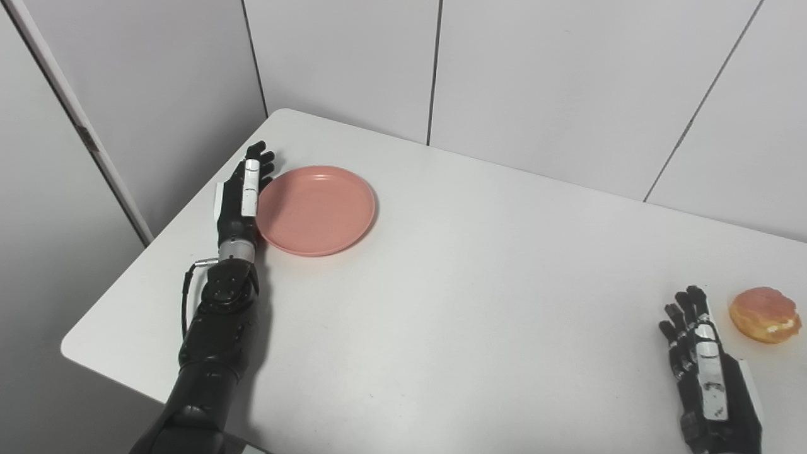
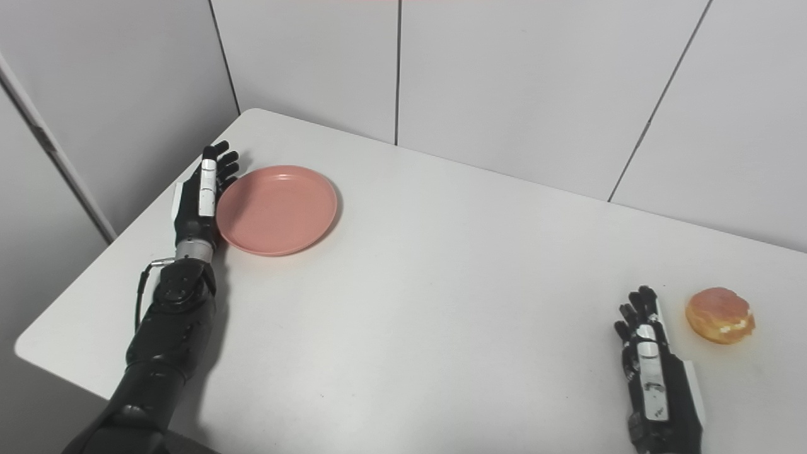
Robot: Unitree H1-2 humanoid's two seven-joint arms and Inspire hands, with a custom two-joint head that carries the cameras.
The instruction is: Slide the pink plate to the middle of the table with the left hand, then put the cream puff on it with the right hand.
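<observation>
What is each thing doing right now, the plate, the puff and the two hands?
Plate: empty, flat on the table's far left part, not yet in the middle.
Puff: on the table at the right, not held.
Left hand: open, fingers straight, against the plate's left rim.
Right hand: open, holding nothing, just left of the puff.

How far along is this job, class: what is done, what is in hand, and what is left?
Done: nothing yet. The pink plate lies empty near the table's far left corner. In hand: the left hand stands edge-on against the plate's left rim, fingers straight, placed to push. Left: sliding the plate to the middle, then the open right hand lifting the cream puff beside it onto the plate.
</observation>
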